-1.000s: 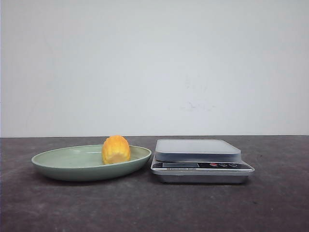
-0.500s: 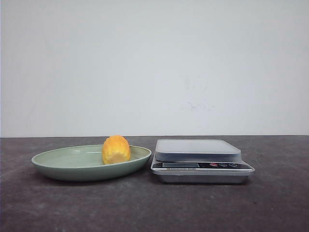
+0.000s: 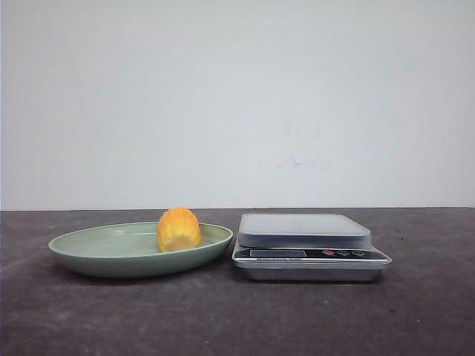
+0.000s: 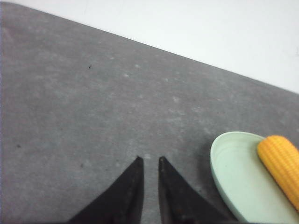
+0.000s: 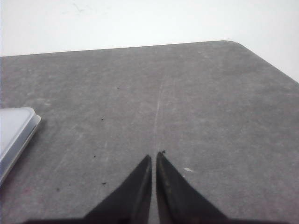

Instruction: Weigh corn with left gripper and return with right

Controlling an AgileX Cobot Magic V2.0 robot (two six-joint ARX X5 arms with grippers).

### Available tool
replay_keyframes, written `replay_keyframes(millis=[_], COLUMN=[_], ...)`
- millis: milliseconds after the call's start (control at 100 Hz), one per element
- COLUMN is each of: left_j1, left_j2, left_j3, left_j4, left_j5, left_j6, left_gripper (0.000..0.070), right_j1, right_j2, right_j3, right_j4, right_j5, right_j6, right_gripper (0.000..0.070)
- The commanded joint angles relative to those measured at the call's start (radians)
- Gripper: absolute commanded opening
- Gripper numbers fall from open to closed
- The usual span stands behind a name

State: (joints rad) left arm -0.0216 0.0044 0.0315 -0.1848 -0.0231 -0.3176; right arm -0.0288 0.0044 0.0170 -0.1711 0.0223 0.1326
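The corn (image 3: pixel 178 230), a stubby yellow-orange cob piece, lies in a pale green plate (image 3: pixel 89 252) left of a silver kitchen scale (image 3: pixel 304 231) whose platform is bare. The left wrist view shows the corn (image 4: pixel 281 164) on the plate (image 4: pixel 233 179), off to one side of my left gripper (image 4: pixel 150 159). That gripper is shut with only a thin slit between its black fingers, holds nothing, and hovers over bare table. My right gripper (image 5: pixel 154 154) is shut and empty too, with a corner of the scale (image 5: pixel 14 135) beside it. Neither arm appears in the front view.
The dark grey table (image 3: pixel 237 319) ends at a white wall behind. Its far edge and a rounded corner (image 5: pixel 233 43) show in the right wrist view.
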Motion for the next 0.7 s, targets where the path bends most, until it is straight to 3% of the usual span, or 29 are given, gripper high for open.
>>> replay_keyframes(millis=[0,220,340,490,540,590,630,650,690], left_j1=[0.002,-0.003,-0.004,-0.006,-0.007,-0.008,-0.009,-0.011,-0.015], left_j2=[-0.001,0.044,0.146,0.332,0.385,0.426,0.454,0.468,0.494], left_j3=[-0.016,0.118,0.281,0.512,0.58,0.64,0.68,0.698,0.73], left_j4=[-0.007,-0.09,-0.072,-0.086,-0.102,-0.124,-0.134,-0.138,-0.145], left_j5=[0.0,0.1,0.089,0.116,0.137,0.151,0.16,0.164,0.181], left_j6=[-0.047,-0.222,-0.213,-0.117,-0.103,-0.09,-0.08,-0.076,-0.072], left_gripper=[0.0012,0.0016,0.0015,0.003,0.0142,0.0299,0.0363,0.0364,0.0363], right_j1=[0.001,0.001,0.001,0.001,0.001,0.002,0.002,0.003,0.006], right_j2=[0.0,0.016,0.11,0.287,0.329,0.359,0.375,0.382,0.395], right_j3=[-0.003,0.177,0.365,0.578,0.632,0.674,0.701,0.712,0.734], right_j4=[0.011,-0.034,-0.101,-0.211,-0.243,-0.261,-0.265,-0.265,-0.271], right_j5=[-0.004,-0.043,-0.015,-0.044,-0.057,-0.071,-0.098,-0.11,-0.131], right_j6=[0.05,0.122,0.142,0.14,0.14,0.14,0.141,0.141,0.141], right_gripper=[0.0006,0.0003,0.0003,0.0015,0.0122,0.0341,0.0499,0.0533,0.0532])
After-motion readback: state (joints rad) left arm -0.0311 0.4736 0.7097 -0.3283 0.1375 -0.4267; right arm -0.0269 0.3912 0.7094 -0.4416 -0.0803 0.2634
